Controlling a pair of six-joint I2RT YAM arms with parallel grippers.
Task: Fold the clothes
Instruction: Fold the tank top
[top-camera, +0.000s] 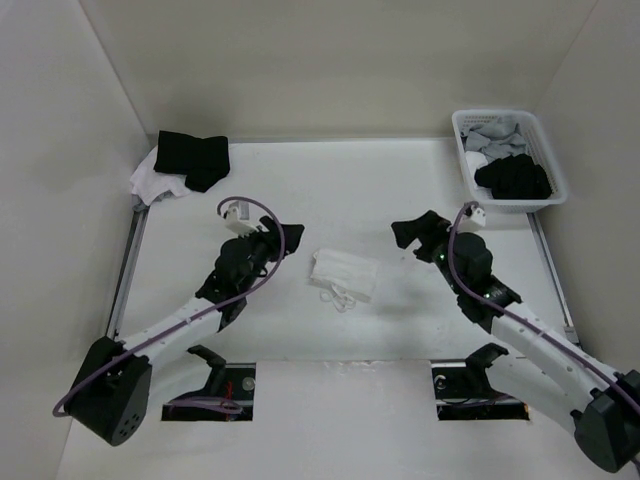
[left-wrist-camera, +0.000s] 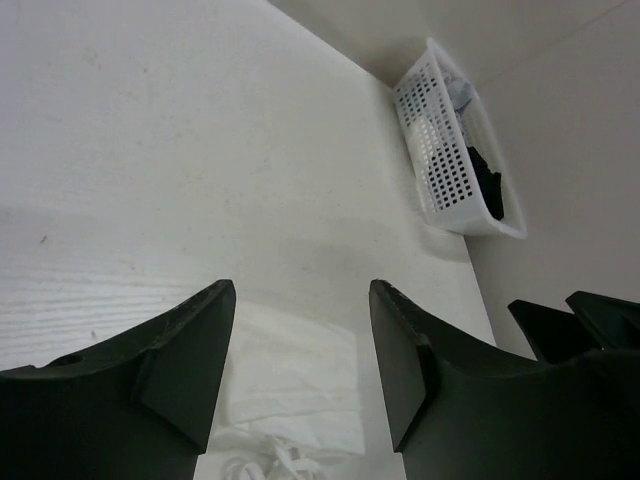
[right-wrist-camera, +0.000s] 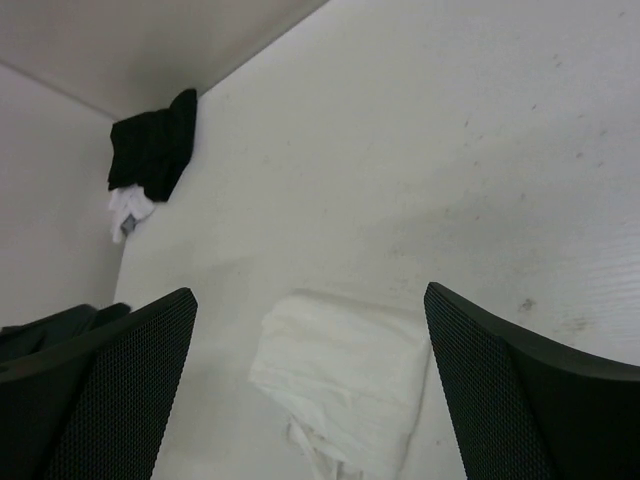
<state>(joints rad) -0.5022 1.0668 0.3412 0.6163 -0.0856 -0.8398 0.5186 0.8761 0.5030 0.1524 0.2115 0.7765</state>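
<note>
Top external view: thin white fabric garment (top-camera: 345, 272) lies mid-table between the two arms, bunched into a small rough rectangle. Its thin white string ties (top-camera: 338, 297) spill out loose at the near edge. Left gripper (top-camera: 288, 240) sits just left of it, right gripper (top-camera: 407, 236) a bit further off on the right. Neither touches the cloth.

Left wrist view: left gripper (left-wrist-camera: 300, 292) jaws part open with nothing between them, garment (left-wrist-camera: 300, 375) below and just ahead. Right wrist view: right gripper (right-wrist-camera: 308, 295) spread wide and empty, garment (right-wrist-camera: 345, 370) on the table underneath.

My read: a fold is laid down and both claws are off it. Can't say if it counts as finished, since the edges look uneven and the ties aren't tucked.

Risks from here:
- Ties are thin and loose. A finger coming in low on the near side could hook one and drag the stack open.
- Fabric is thin and layered. A pinch from above may catch only the top layer and peel the fold apart.
- White table (top-camera: 300, 190) looks smooth, so a sideways push would likely slide the piece rather than crease it.
- White on white means a misjudged edge and a grab of bare table.
- Small piece, arms facing each other. If both close in at once, fingers could clash.

Well apart and not in the way: black cloth bundle (top-camera: 192, 157) in the far-left corner, white perforated plastic basket (top-camera: 497, 113) far right.
</note>
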